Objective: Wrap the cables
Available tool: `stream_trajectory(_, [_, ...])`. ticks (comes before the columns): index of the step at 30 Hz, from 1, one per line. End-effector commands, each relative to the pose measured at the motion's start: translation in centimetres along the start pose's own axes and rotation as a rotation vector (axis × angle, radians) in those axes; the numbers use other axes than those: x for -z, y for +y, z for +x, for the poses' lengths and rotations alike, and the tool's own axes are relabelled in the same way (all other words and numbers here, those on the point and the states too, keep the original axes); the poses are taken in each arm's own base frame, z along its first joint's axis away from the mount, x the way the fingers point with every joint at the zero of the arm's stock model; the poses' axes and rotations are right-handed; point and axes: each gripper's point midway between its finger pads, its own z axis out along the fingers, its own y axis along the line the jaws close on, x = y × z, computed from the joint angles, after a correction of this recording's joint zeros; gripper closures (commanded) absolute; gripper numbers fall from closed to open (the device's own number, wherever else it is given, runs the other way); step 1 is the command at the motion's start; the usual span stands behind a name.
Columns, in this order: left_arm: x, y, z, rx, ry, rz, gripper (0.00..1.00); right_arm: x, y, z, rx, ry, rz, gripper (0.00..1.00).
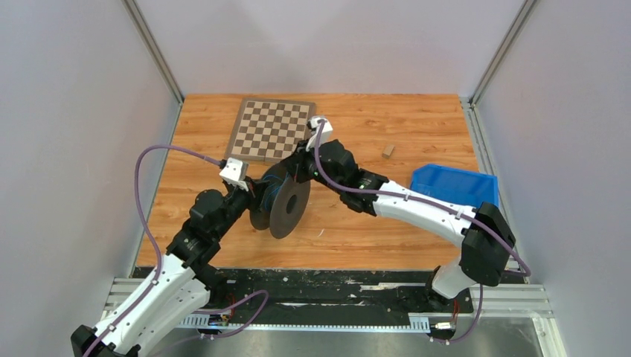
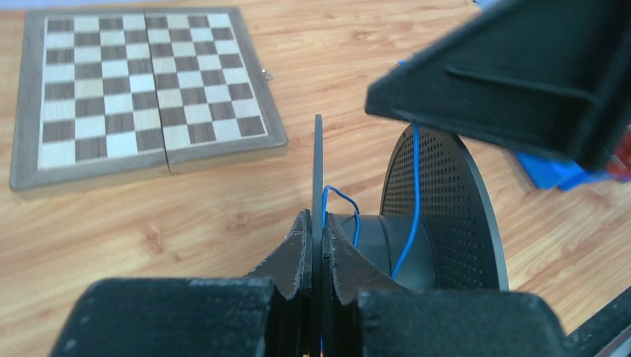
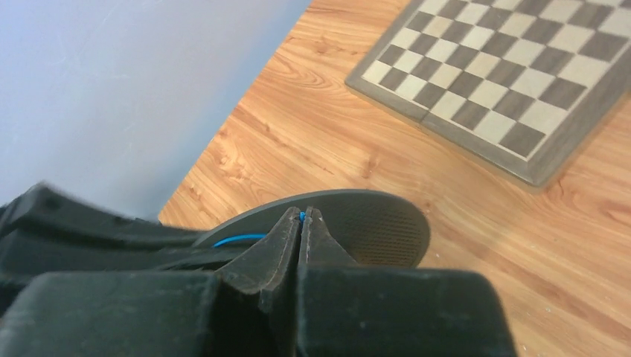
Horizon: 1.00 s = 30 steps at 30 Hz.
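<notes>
A black spool (image 1: 286,202) with two perforated flanges stands on edge in the middle of the table. My left gripper (image 2: 318,230) is shut on the thin rim of the near flange (image 2: 318,160). A thin blue cable (image 2: 415,186) runs from the hub (image 2: 383,245) up across the far flange (image 2: 454,216). It rises to my right gripper (image 3: 303,217), which is shut on the cable (image 3: 236,239) just above the flange edge (image 3: 379,223). In the top view the left gripper (image 1: 258,195) and the right gripper (image 1: 299,165) meet at the spool from either side.
An unfolded chessboard (image 1: 271,128) lies at the back left of the wooden table. A blue bin (image 1: 454,186) sits at the right edge, and a small wooden block (image 1: 388,151) lies behind it. Grey walls enclose three sides.
</notes>
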Motion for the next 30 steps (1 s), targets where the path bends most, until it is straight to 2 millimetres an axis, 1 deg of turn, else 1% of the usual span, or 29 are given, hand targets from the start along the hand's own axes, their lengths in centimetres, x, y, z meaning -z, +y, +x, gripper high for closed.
stream_trajectory(1, [0.6, -2.1, -5.2, -0.144, -0.23, 0.121, 1.0, 0.6, -2.0, -0.2, -0.219, 0.052, -0.016, 1.0])
stream_trajectory(5, [0.9, -2.9, -5.4, -0.179, -0.275, 0.176, 1.0, 1.1, -3.5, 0.9, -0.293, 0.111, -0.036, 1.0])
stream_trajectory(6, [1.1, -3.2, -5.8, -0.178, -0.296, 0.185, 1.0, 1.3, -3.9, 1.2, -0.308, 0.123, -0.038, 1.0])
stream_trajectory(7, [1.1, -3.2, -5.8, -0.174, -0.301, 0.19, 1.0, 1.5, -4.1, 1.3, -0.335, 0.129, -0.034, 1.0])
stream_trajectory(8, [1.3, -3.5, -6.4, -0.17, -0.327, 0.199, 1.0, 1.8, -4.4, 1.4, -0.362, 0.132, -0.03, 1.0])
stream_trajectory(9, [1.4, -3.6, -6.3, -0.157, -0.334, 0.205, 1.0, 2.1, -4.7, 1.5, -0.394, 0.134, -0.021, 1.0])
stream_trajectory(10, [1.7, -3.8, -7.1, -0.15, -0.373, 0.213, 1.0, 2.4, -5.2, 1.5, -0.424, 0.127, -0.003, 1.0])
stream_trajectory(11, [1.7, -3.8, -7.0, -0.135, -0.38, 0.218, 1.0, 2.7, -5.7, 1.5, -0.463, 0.121, 0.014, 1.0])
stream_trajectory(12, [2.0, -3.9, -7.6, -0.128, -0.409, 0.222, 1.0, 3.0, -6.3, 1.8, -0.491, 0.12, 0.032, 1.0])
stream_trajectory(16, [2.4, -4.1, -7.9, -0.095, -0.436, 0.234, 1.0, 3.9, -7.3, 1.8, -0.567, 0.122, 0.039, 1.0])
stream_trajectory(19, [2.6, -4.1, -7.6, -0.088, -0.462, 0.245, 1.0, 4.3, -6.7, 1.3, -0.594, 0.134, -0.047, 1.0])
stream_trajectory(23, [3.1, -4.2, -7.6, -0.091, -0.511, 0.265, 1.0, 5.3, -4.4, 0.9, -0.609, 0.191, -0.184, 1.0])
stream_trajectory(25, [3.8, -4.9, -8.0, -0.106, -0.554, 0.305, 1.0, 5.9, -3.5, 1.1, -0.627, 0.231, -0.232, 1.0])
stream_trajectory(27, [4.2, -5.7, -8.3, -0.153, -0.576, 0.346, 1.0, 6.4, -3.0, 1.4, -0.645, 0.258, -0.254, 1.0])
stream_trajectory(30, [4.1, -6.7, -8.3, -0.233, -0.57, 0.398, 1.0, 6.8, -2.7, 1.2, -0.657, 0.265, -0.267, 1.0])
